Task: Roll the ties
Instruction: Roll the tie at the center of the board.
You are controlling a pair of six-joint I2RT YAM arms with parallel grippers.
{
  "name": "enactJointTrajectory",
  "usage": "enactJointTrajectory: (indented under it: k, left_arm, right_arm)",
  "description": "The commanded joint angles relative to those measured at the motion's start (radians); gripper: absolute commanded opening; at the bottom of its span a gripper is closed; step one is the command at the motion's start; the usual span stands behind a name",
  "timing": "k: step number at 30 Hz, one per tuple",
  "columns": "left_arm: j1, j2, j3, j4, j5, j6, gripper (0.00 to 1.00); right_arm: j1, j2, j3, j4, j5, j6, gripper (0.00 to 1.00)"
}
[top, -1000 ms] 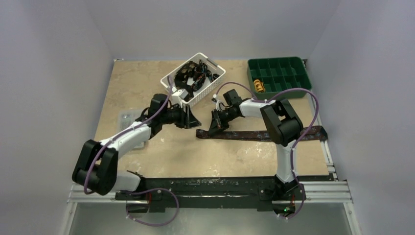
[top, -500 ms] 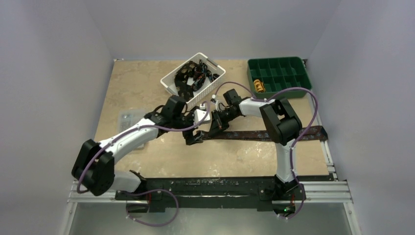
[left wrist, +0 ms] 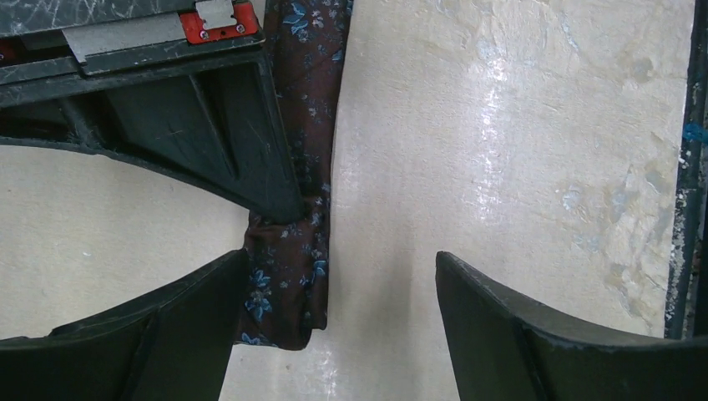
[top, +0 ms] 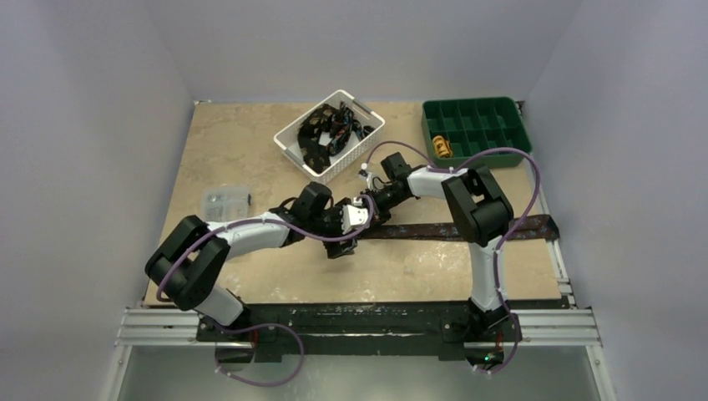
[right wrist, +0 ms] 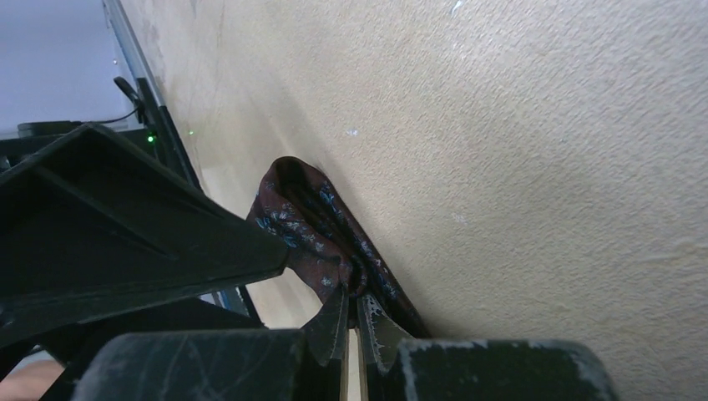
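Lying across the surface [top: 242,142], the tie [top: 417,231] looks limp, light and slippery, best pinched at its doubled-over end. Right hand [right wrist: 351,322] is clamped on that fold; left hand [left wrist: 334,276] gapes wide around it, one finger just beside the fabric.

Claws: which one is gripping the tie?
The right claw, pinched shut on the folded end of the tie. The left claw stands wide open astride the same end.
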Motion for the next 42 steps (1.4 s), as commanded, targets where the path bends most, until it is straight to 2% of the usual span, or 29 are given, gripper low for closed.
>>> enactJointTrajectory:
  k: [1,9,16,21,24,27,33,35,38,39,42]
  left_arm:
    - [0.002,0.020,-0.010,0.181,0.056,0.030,0.82]
    - [-0.001,0.111,0.025,0.098,0.103,0.091,0.76]
    - [0.001,0.167,0.031,0.160,-0.044,0.065,0.70]
    - [0.002,0.118,-0.010,0.285,-0.049,0.013,0.74]
    - [0.002,0.119,0.016,0.243,-0.011,0.019,0.74]
    - [0.002,0.143,0.042,0.174,0.028,0.040,0.66]
    - [0.001,0.156,0.041,0.068,0.065,0.084,0.57]
    - [0.001,0.168,0.043,0.060,0.040,0.104,0.50]
    - [0.001,0.193,0.077,0.062,-0.013,0.056,0.30]
    - [0.001,0.199,0.082,0.060,-0.027,0.051,0.26]
    - [0.001,0.194,0.072,0.066,-0.023,0.062,0.22]
  right_arm:
    - [-0.010,0.022,-0.021,-0.065,0.064,-0.088,0.00]
    - [-0.038,-0.003,-0.028,-0.080,0.023,-0.127,0.00]
    - [-0.039,-0.031,-0.009,-0.102,-0.005,-0.135,0.00]
    - [-0.038,-0.032,-0.009,-0.108,0.003,-0.145,0.00]
    - [-0.038,-0.027,-0.010,-0.119,0.003,-0.158,0.00]
    - [-0.038,-0.041,0.002,-0.127,-0.007,-0.158,0.00]
    - [-0.038,-0.060,0.041,-0.152,-0.022,-0.158,0.00]
    - [-0.039,-0.062,0.051,-0.163,-0.026,-0.158,0.00]
    - [-0.038,-0.067,0.068,-0.186,-0.032,-0.159,0.00]
    - [-0.038,-0.071,0.073,-0.194,-0.031,-0.158,0.00]
    - [-0.039,-0.077,0.076,-0.219,-0.010,-0.158,0.00]
